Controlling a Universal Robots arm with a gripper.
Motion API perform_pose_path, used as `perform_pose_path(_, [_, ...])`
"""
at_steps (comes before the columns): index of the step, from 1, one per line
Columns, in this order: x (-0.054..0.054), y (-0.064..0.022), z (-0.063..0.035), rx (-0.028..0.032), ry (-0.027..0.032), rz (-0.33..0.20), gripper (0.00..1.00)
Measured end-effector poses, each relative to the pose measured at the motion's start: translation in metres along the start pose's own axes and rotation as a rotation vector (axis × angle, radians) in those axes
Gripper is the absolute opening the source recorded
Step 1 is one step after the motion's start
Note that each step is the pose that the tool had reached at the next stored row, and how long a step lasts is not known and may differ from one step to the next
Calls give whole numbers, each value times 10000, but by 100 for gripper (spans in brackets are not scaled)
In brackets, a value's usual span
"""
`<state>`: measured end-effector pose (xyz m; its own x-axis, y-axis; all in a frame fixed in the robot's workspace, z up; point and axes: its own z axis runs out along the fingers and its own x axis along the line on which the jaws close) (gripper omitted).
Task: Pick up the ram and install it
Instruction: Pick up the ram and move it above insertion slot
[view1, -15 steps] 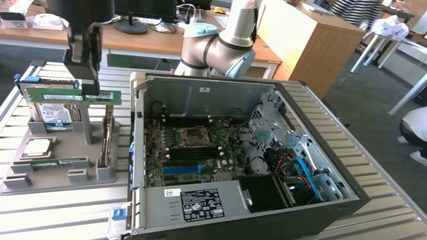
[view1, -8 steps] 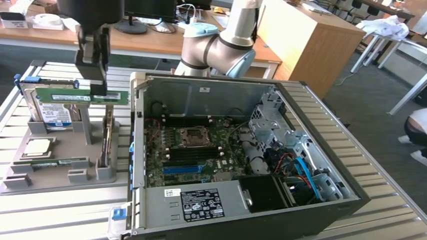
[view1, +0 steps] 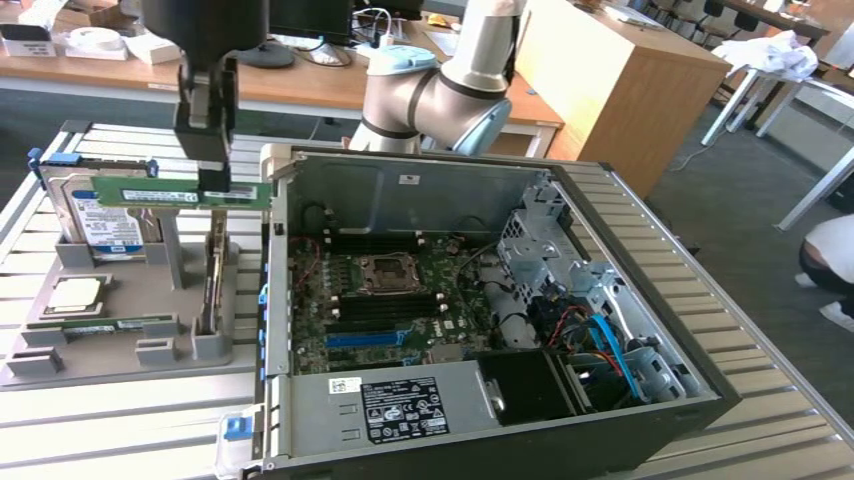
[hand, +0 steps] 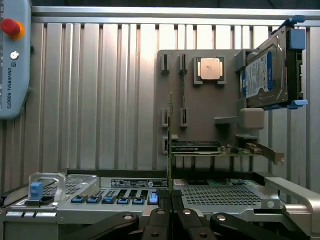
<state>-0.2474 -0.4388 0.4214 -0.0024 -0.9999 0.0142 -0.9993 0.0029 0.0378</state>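
The claw is closed on the ram. It pinches the stick from above, toward its end on the exterior view's right, so most of the stick juts out to the exterior view's left. The ram hangs level above the grey tray, in front of the drive. It is just beside the open case and not yet over the board.

The off-centre grip is the main worry. Any push on the long free end could pivot the stick between the jaws, so it meets a slot skewed and seats at one end only.

The case wall stands close on the exterior view's right. Whether the ram hangs higher than its rim is hard to judge; if not, a sideways carry could knock the stick against it. Pressing down on a misaligned stick could stress both ram and board.
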Motion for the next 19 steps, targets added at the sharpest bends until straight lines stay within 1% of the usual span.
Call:
perform_pose_path(7, [0, -112, -4, -1, 0, 0, 12])
perform_pose_path(16, [0, -121, -5, -2, 0, 0, 12])
perform_pose_path(19, [1, -150, -5, -2, 0, 0, 12])
